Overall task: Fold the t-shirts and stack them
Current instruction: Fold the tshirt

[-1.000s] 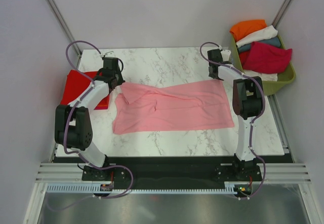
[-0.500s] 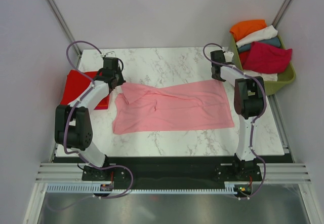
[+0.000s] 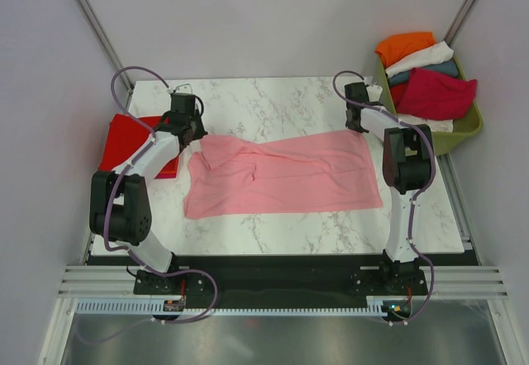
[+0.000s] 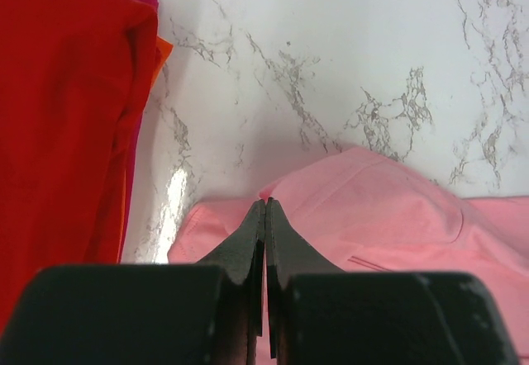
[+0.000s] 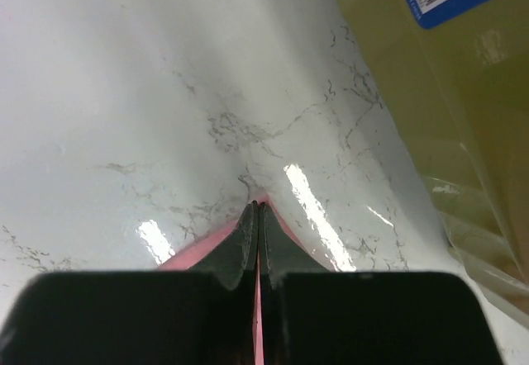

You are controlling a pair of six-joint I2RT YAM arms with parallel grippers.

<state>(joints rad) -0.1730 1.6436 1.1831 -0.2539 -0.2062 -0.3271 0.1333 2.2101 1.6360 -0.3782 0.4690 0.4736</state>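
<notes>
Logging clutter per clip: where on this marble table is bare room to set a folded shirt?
Two bare strips of the white marble table: the far one beyond the spread pale pink t-shirt, and the near one between it and the black base rail. Crowded: left edge, folded red t-shirt; right edge, olive-green plastic basket.

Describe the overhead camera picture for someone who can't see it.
Two robot arms reach across a marble table, the left gripper and right gripper pinching the far corners of a pink t-shirt spread out. A folded red t-shirt lies at the left edge; a green basket of coloured shirts sits at the right.
</notes>
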